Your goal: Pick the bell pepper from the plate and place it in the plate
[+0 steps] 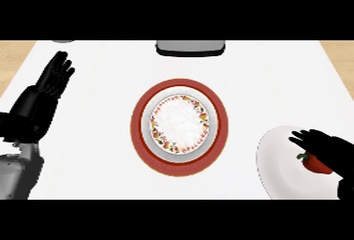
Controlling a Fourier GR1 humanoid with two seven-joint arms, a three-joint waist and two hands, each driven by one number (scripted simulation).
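A red bell pepper (316, 164) with a green stem lies on a plain white plate (278, 161) at the right edge of the counter. My right hand (326, 147) is over the pepper, fingers held out straight to the left past it, and hides most of it. In the middle of the counter stands a red-rimmed plate (149, 154) with a white patterned centre and nothing on it. My left hand (54, 77) rests open at the far left, fingers up, well away from both plates.
A grey appliance (190, 48) sits at the counter's far edge, above the red-rimmed plate. A small grey object (62, 41) shows at the back left. The wooden floor (14, 56) shows past the counter's left and right sides.
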